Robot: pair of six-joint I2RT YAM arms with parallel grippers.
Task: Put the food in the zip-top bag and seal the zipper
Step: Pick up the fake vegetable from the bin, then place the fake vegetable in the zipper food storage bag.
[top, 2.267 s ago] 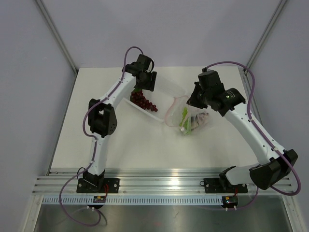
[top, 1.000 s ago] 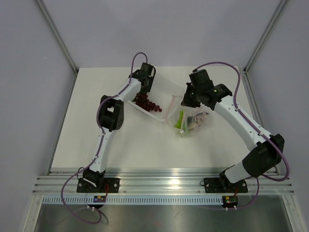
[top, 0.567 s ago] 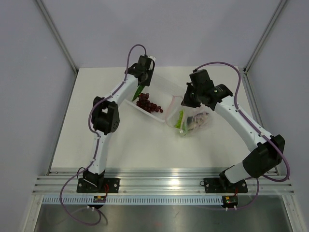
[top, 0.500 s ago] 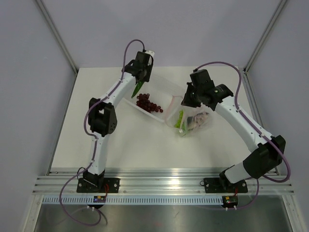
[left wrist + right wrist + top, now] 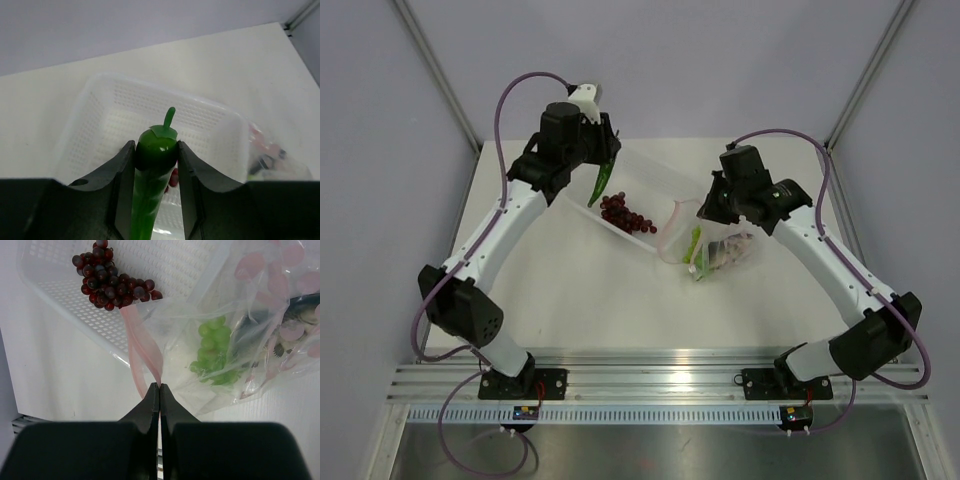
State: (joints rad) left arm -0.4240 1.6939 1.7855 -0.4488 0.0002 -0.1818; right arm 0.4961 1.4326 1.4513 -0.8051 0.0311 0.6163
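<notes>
My left gripper (image 5: 602, 160) (image 5: 155, 150) is shut on the green chili pepper (image 5: 601, 183) (image 5: 152, 172) and holds it in the air above the white tray (image 5: 650, 182) (image 5: 215, 125). The dark red grape bunch (image 5: 626, 214) (image 5: 110, 285) lies in the tray. My right gripper (image 5: 703, 205) (image 5: 159, 386) is shut on the pink zipper strip (image 5: 145, 350) at the mouth of the clear zip-top bag (image 5: 718, 250) (image 5: 240, 330), holding it up and open. Inside the bag lie the green grapes (image 5: 697, 245) (image 5: 212, 347) and the grey fish (image 5: 735, 245) (image 5: 295, 315).
The tray stands at the back middle of the white table (image 5: 580, 290), touching the bag's mouth. Grey walls and metal posts (image 5: 435, 70) close in the back and sides. An aluminium rail (image 5: 650, 380) runs along the near edge.
My left gripper took the chili out of the tray, lifted it and swung left and back with it. My right gripper kept its hold on the bag's zipper edge, barely moving.
</notes>
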